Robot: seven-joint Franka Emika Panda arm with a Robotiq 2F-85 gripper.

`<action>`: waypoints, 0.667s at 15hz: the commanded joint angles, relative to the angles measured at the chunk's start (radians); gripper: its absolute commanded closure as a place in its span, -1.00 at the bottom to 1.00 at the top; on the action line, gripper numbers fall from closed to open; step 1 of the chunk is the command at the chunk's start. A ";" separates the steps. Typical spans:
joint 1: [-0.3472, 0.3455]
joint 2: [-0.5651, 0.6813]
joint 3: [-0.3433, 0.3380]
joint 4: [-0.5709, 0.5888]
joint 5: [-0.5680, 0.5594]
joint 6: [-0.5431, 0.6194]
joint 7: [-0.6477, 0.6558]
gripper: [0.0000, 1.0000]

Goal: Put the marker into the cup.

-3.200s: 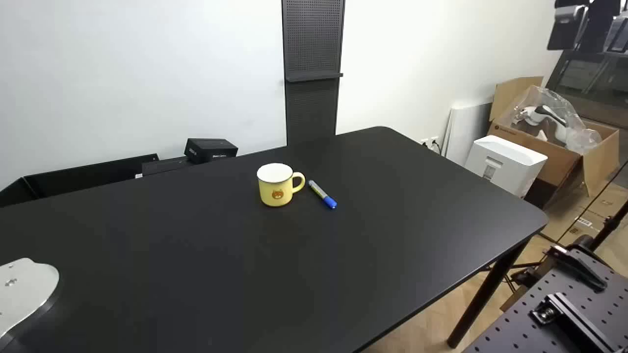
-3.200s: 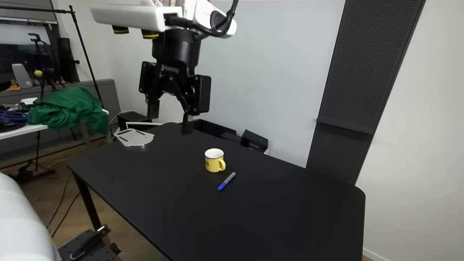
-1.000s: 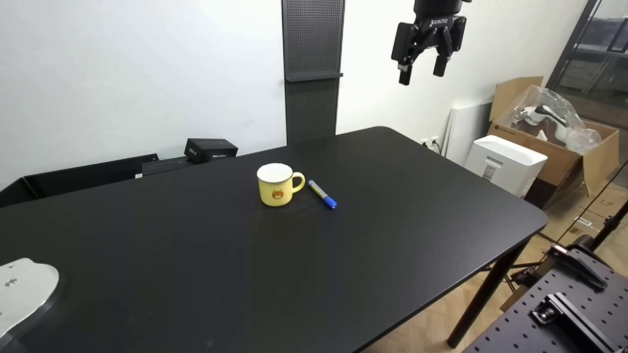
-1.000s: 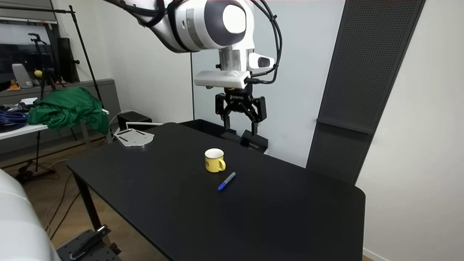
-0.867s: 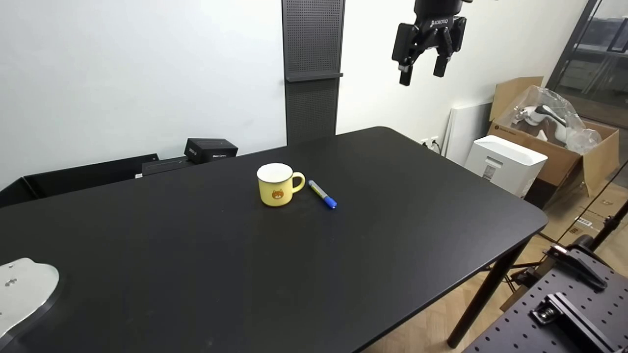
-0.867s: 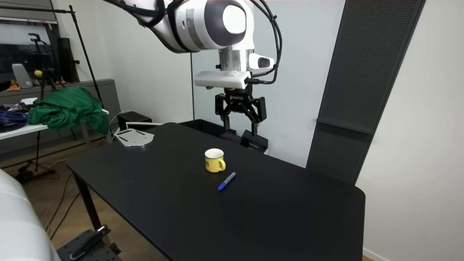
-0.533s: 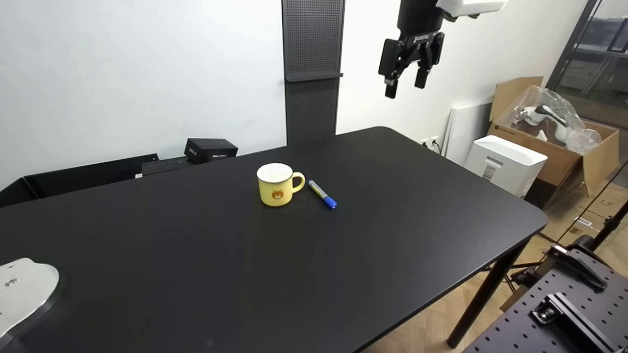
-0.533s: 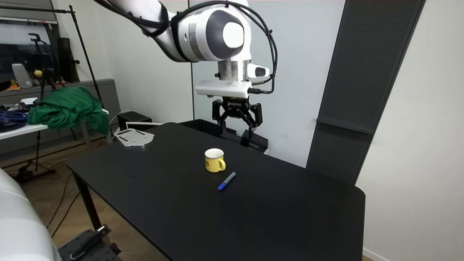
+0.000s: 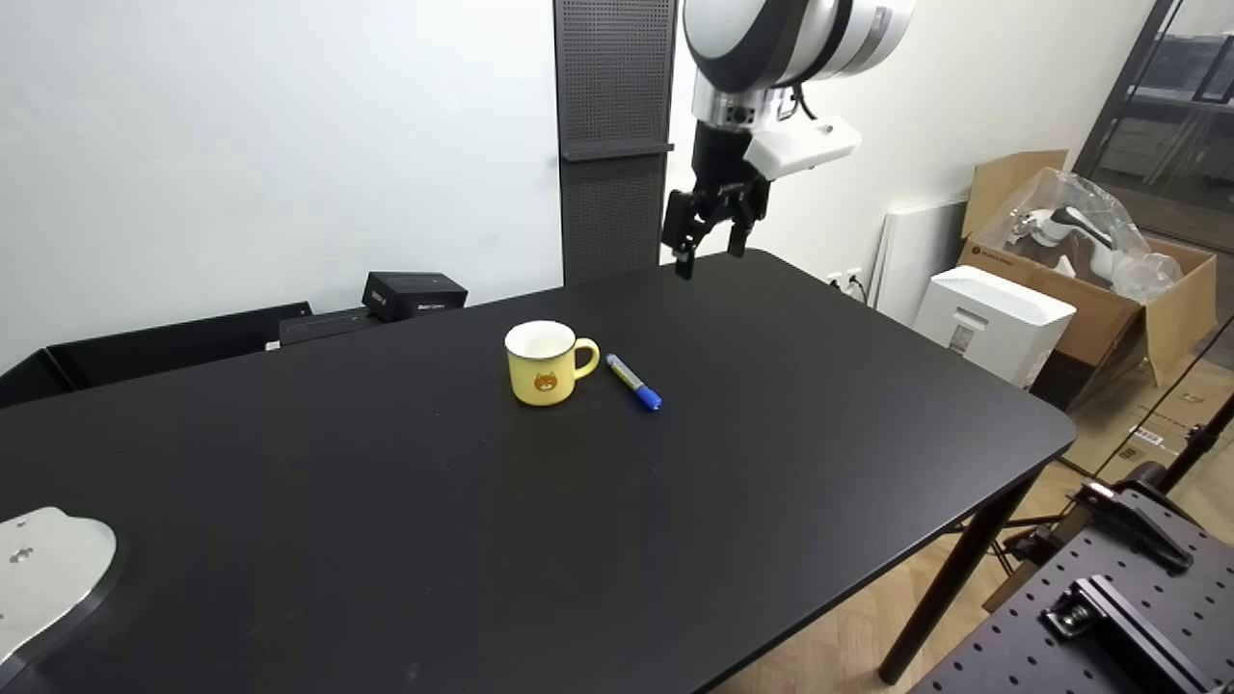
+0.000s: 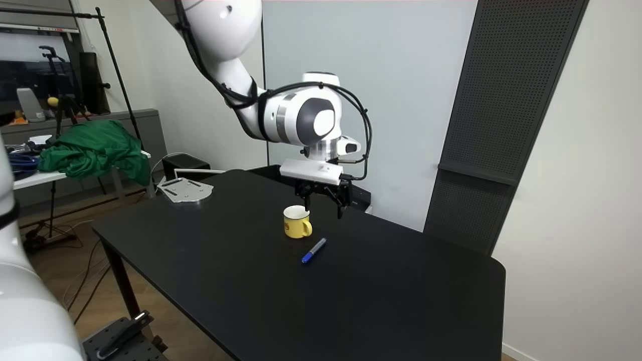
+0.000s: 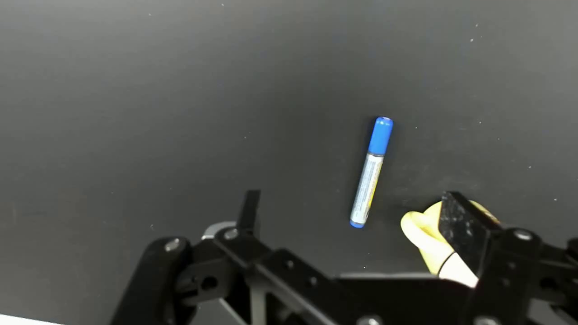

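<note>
The blue marker lies flat on the black table beside the mug's handle; it also shows in an exterior view. In the wrist view the whole marker is visible, its blue cap pointing away from the gripper. The yellow cup stands upright, also in an exterior view. In the wrist view the cup is partly hidden behind the right finger. My gripper is open and empty above the table, near both things and touching neither; it also shows in an exterior view and the wrist view.
A silver metal plate lies on the black table, also in an exterior view. Black boxes stand behind the table's back edge by the wall. A dark perforated panel is on the wall.
My arm has swung in over the table, and my gripper has come down a good way, closer to the marker and cup. It stays open. The marker and cup have not moved.
</note>
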 commanded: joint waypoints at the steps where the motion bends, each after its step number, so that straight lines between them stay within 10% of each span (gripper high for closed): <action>1: 0.019 0.131 0.018 0.095 0.033 0.041 0.122 -1.00; 10: 0.046 0.191 0.003 0.104 -0.046 0.050 0.161 -1.00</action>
